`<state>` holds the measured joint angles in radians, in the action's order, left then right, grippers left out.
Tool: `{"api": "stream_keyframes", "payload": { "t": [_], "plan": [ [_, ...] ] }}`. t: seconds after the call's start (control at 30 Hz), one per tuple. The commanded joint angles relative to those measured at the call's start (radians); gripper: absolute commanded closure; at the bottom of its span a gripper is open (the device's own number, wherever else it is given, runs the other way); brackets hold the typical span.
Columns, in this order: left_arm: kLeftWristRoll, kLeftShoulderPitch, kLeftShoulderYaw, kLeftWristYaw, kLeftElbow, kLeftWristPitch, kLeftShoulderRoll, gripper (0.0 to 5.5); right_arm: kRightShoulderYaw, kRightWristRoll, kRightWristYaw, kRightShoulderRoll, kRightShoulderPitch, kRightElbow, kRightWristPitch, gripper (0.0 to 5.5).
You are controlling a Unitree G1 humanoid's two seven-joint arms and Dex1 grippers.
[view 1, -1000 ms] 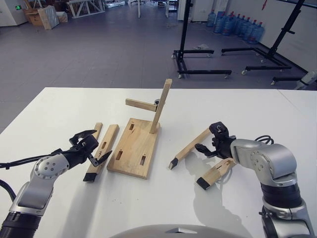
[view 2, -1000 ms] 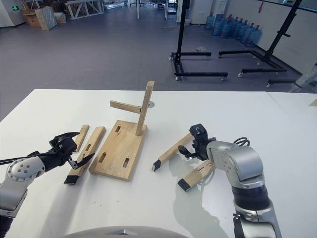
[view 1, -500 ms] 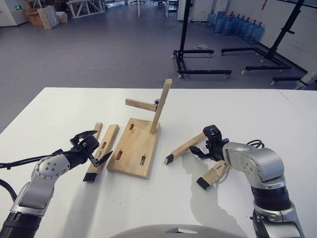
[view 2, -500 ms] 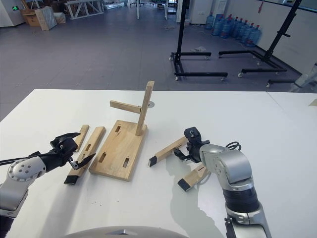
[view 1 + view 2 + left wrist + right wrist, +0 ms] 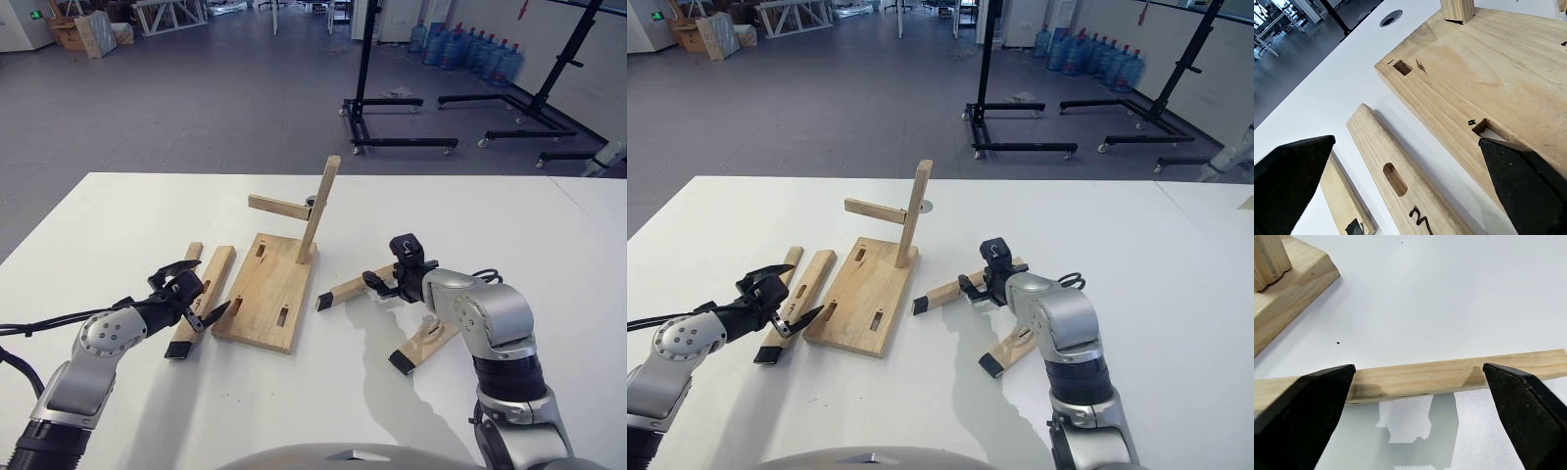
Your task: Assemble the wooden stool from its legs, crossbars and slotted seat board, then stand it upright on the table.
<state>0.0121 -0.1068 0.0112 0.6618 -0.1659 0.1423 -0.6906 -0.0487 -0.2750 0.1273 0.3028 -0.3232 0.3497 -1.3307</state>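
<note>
Light: we see bright, even light across the white table [image 5: 118, 215].
Shadows: we find them soft, falling toward 6 o'clock.
Focus: we see the wrist-view fingertips [image 5: 1303, 401] sharp.

Flat seat board [image 5: 263, 296] holds one upright leg [image 5: 320, 210] with crossbar [image 5: 274, 206]; loose legs [image 5: 217, 269] lie alongside.

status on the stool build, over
Left gripper open above loose legs. Right gripper open at another leg. Seat board flat, one leg standing in it. No obstruction seen.

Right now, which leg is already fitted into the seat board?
The upright leg at the board's far right corner, carrying a crossbar; the others lie off it.
</note>
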Motion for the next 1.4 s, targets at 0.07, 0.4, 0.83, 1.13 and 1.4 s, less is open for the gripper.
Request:
{"api": "stream_keyframes", "payload": {
  "t": [0.07, 0.4, 0.83, 1.13, 1.4],
  "plan": [
    [-0.011, 0.012, -0.006, -0.004, -0.004, 0.007, 0.003, 0.1, 0.055, -0.017, 0.039, 0.036, -0.01, 0.029, -0.038, 0.68],
    [-0.015, 0.016, -0.011, -0.008, -0.001, 0.007, 0.009, 0.1, -0.027, 0.01, 0.087, 0.083, -0.037, 0.025, 0.018, 0.68],
    [-0.027, 0.031, -0.015, -0.036, -0.018, 0.025, 0.036, 0.1, -0.427, 0.179, 0.825, 0.571, -0.481, -0.265, 0.51, 0.68],
    [-0.024, 0.024, -0.014, -0.054, -0.036, 0.043, 0.055, 0.1, -0.466, 0.209, 0.914, 0.439, -0.487, -0.426, 0.521, 0.68],
    [-0.033, 0.018, -0.027, -0.053, -0.037, 0.043, 0.06, 0.1, -0.536, 0.339, 0.893, 0.397, -0.445, -0.462, 0.651, 0.68]
  ]
}}
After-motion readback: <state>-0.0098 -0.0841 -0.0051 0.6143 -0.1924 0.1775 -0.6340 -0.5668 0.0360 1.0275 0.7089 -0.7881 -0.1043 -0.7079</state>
